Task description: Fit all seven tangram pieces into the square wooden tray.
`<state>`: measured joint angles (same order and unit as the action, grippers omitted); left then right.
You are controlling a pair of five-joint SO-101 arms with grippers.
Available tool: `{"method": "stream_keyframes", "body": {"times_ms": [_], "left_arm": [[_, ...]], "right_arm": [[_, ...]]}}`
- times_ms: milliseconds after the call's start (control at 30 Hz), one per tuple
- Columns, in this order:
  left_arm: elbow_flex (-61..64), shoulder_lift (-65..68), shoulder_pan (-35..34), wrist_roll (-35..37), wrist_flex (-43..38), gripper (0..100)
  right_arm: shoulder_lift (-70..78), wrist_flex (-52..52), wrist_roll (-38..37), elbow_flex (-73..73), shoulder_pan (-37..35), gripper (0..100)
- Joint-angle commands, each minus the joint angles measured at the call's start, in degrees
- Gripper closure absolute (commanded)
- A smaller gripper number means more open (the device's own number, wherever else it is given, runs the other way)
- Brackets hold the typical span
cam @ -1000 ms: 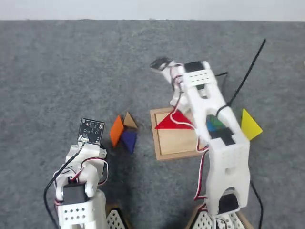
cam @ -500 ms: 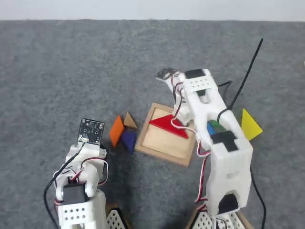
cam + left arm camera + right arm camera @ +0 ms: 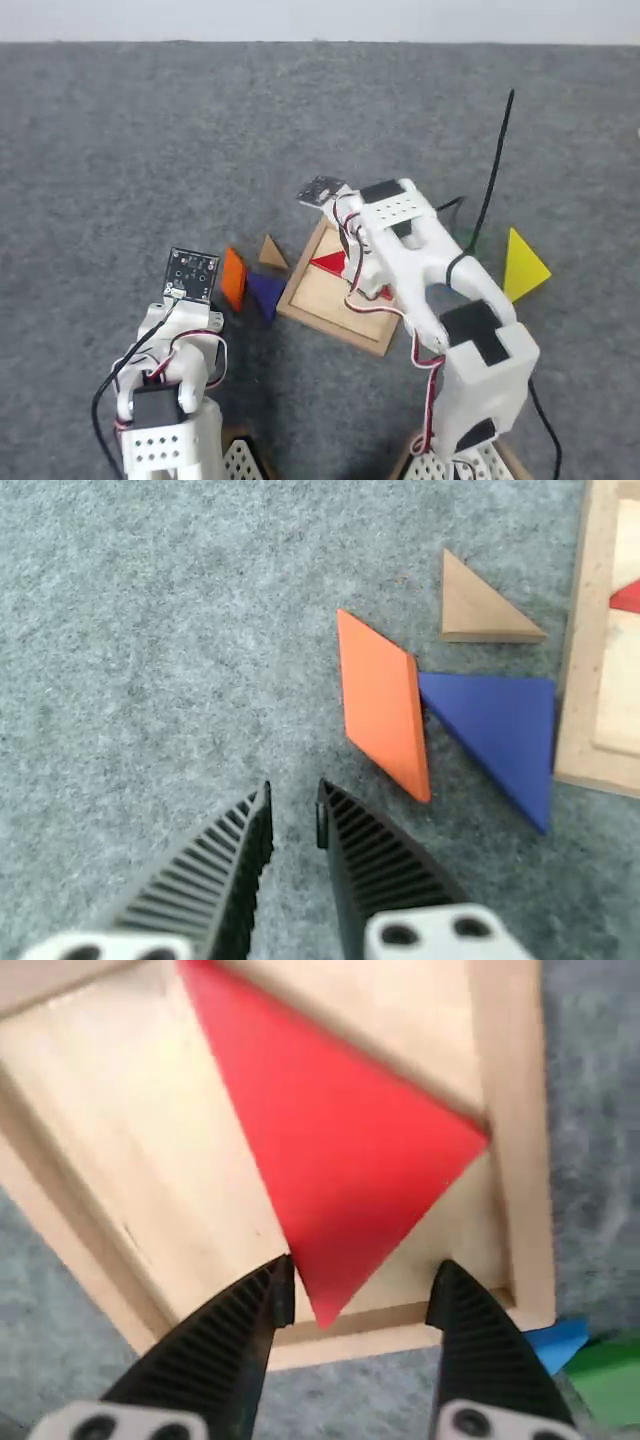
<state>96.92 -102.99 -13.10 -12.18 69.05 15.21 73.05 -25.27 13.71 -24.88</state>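
Observation:
The square wooden tray (image 3: pixel 345 322) lies turned at an angle, with a red triangle (image 3: pixel 329 263) inside it. My right arm (image 3: pixel 400 225) hangs over the tray. My right gripper (image 3: pixel 360 1285) is open, its jaws on either side of the red triangle's (image 3: pixel 330 1150) corner, close to the tray's rim (image 3: pixel 520 1160). An orange parallelogram (image 3: pixel 380 702), a blue triangle (image 3: pixel 505 730) and a tan triangle (image 3: pixel 475 610) lie just off the tray's edge (image 3: pixel 580 660). My left gripper (image 3: pixel 293 815) is part open above the carpet short of the orange piece.
A yellow triangle (image 3: pixel 523 265) lies on the grey carpet to the right of the tray. A light blue piece (image 3: pixel 555 1340) and a green piece (image 3: pixel 600 1375) sit just outside one tray corner. A black cable (image 3: pixel 495 170) runs behind my right arm.
My right arm drew back toward me and the tray turned and slid left, pushing against the blue and orange pieces. My left arm has stayed put.

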Motion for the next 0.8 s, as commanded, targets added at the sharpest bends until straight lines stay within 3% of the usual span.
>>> {"method": "stream_keyframes", "body": {"times_ms": [0,267,533,767], "left_arm": [[-0.4,0.0,-0.3,-0.3,0.6,93],[-0.4,0.0,-0.3,-0.3,0.6,93],[-0.4,0.0,-0.3,-0.3,0.6,93],[-0.4,0.0,-0.3,-0.3,0.6,93]], "right_arm": [[-8.5,-1.1,3.1,0.0,5.8,77.2],[-17.1,-16.7,4.8,14.2,6.5,77.2],[-4.5,-16.8,8.1,5.8,8.0,77.2],[-2.9,-14.0,8.4,2.6,7.6,77.2]]}}
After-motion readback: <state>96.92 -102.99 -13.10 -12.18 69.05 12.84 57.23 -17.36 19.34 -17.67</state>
